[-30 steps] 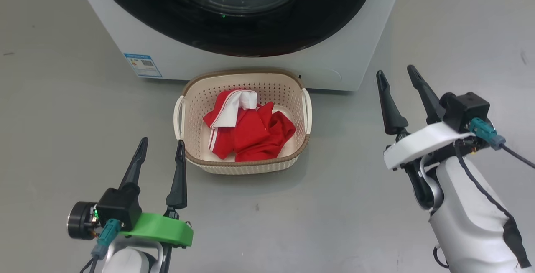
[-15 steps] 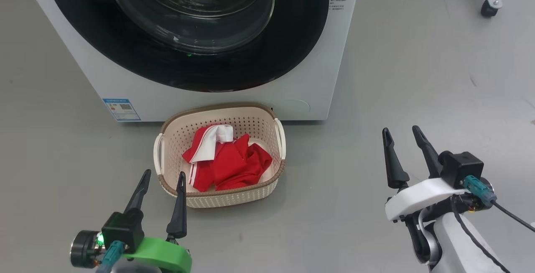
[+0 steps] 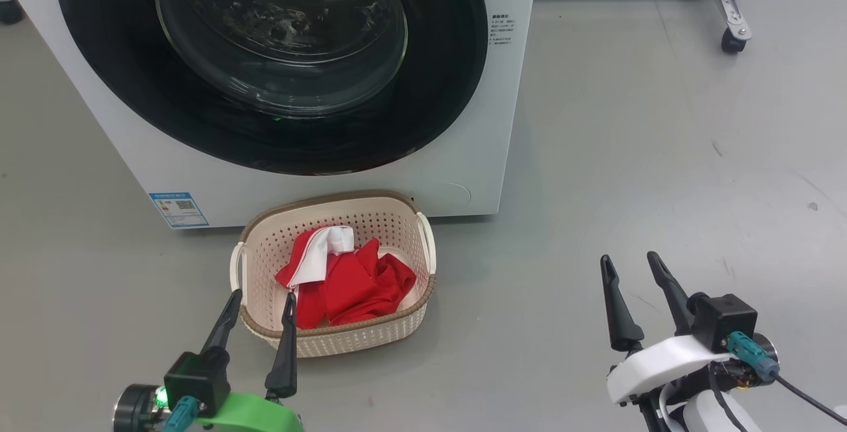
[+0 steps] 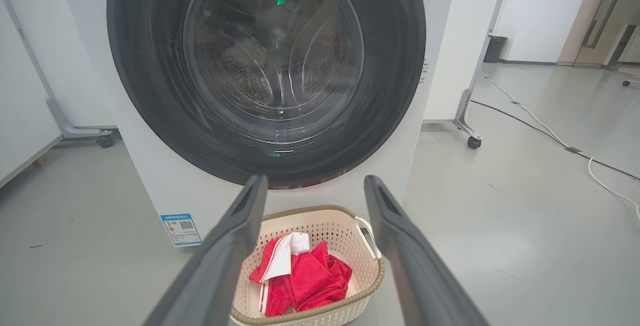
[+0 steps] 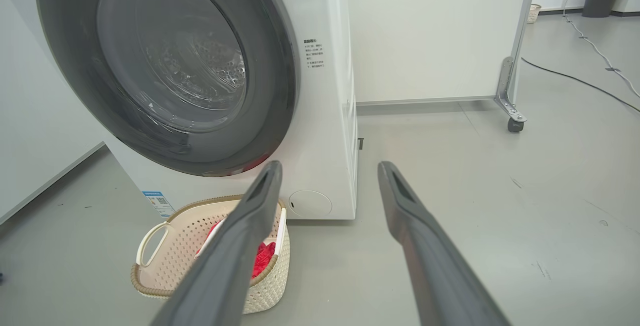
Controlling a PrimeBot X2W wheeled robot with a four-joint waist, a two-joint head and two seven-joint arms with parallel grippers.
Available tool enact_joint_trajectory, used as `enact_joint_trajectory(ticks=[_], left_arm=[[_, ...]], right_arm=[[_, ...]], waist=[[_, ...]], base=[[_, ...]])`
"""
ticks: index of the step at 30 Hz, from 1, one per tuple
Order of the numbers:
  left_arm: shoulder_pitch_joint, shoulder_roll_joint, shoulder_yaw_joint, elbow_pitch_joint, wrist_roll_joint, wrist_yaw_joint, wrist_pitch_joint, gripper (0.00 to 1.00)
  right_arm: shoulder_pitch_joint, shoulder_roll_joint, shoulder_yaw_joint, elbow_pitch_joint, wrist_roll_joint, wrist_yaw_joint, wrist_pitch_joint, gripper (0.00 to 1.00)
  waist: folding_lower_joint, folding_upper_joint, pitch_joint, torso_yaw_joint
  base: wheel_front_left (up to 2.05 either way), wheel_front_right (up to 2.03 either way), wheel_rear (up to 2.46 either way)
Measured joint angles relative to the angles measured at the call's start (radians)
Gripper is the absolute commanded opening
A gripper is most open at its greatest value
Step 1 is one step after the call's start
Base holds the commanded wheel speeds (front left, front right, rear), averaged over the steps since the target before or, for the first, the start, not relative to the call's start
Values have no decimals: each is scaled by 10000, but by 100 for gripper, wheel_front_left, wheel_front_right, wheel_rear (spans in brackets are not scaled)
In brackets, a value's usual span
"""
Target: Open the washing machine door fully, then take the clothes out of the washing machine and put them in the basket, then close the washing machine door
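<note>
The white washing machine [image 3: 503, 121] stands ahead with its black-rimmed glass door [image 3: 278, 35] shut flat against the front. On the floor in front of it sits the cream basket [image 3: 334, 339] holding the crumpled red clothes [image 3: 351, 283] with white trim. My left gripper [image 3: 261, 296] is open and empty just before the basket's near left rim. Off to the right over bare floor, my right gripper [image 3: 628, 261] is open and empty too. The left wrist view looks at the door [image 4: 270, 66] and the basket [image 4: 320, 218] between its fingers; the right wrist view sees the machine [image 5: 325, 131] and basket [image 5: 165, 246] at an angle.
A blue label [image 3: 177, 209] is on the machine's lower left front. A white panel on castors [image 3: 731, 38] stands behind right, with cables [image 4: 550, 136] running over the grey floor further right. Open floor lies to the right of the basket.
The head camera has tilted up and back, so machine and basket sit lower and more door shows. Both grippers stay open and empty, now lower in view.
</note>
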Motion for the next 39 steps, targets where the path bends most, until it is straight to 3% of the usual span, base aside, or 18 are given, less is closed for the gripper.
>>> enact_joint_trajectory(ticks=[21, 39], left_arm=[[331, 31, 23, -299, -29, 0, 265, 100], [471, 33, 128, -453, -25, 2, 437, 100]], right_arm=[[819, -19, -23, -807, -224, -391, 0, 100], [1019, -36, -29, -1160, -224, -418, 0, 100]], waist=[[0, 0, -123, -121], [0, 0, -88, -137]], base=[[0, 0, 0], [0, 0, 0]])
